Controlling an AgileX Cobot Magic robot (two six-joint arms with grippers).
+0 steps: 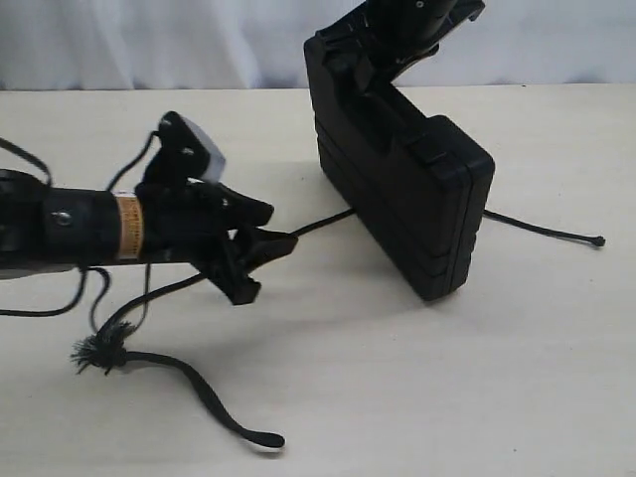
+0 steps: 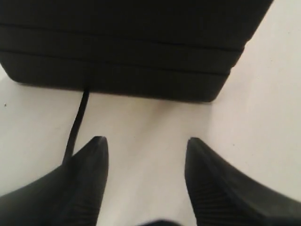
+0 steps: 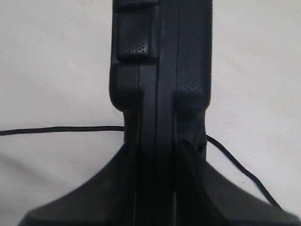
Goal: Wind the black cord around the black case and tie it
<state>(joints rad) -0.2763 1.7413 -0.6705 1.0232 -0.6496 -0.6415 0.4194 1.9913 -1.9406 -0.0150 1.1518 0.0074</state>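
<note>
The black cord [image 1: 99,350] starts with its frayed tuft near the front left corner of the tabletop [image 1: 517,397], and a flat stretch curls from there toward the front edge. Above it hangs the left gripper [image 1: 270,266], its jaws apart and empty, with the cord just beside one finger. The cord runs on to the foot of the black case [image 1: 397,189] and comes out on the other side, ending toward the right edge. The case stands on edge near the back edge. The right gripper [image 3: 157,155] is clamped on its upper end.
</note>
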